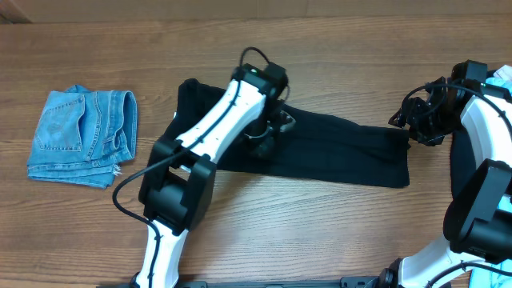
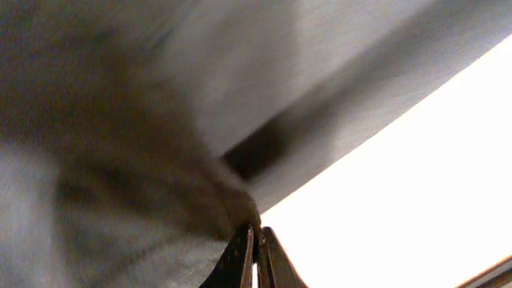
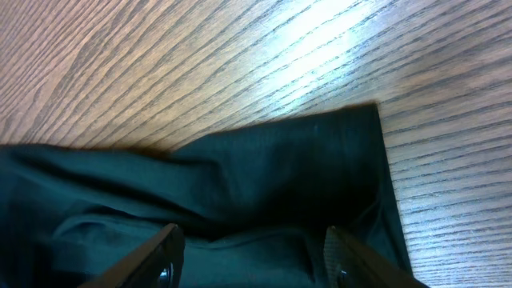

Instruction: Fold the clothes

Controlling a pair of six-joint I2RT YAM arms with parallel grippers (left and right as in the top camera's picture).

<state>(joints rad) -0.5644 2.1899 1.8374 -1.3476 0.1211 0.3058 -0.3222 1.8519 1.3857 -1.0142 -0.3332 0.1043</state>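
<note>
Overhead, wood-grain table [image 1: 320,232] bears folded jeans [image 1: 84,136] and a black garment [image 1: 344,152], pinched by left jaws; right jaws spread.

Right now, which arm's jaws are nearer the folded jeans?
Left. The left arm has its jaws over the black garment, right of the jeans; the right arm at its far end.

Blk garment [image 1: 336,152] spread flat ctr table, folded denim [image 1: 84,136] far L
</note>
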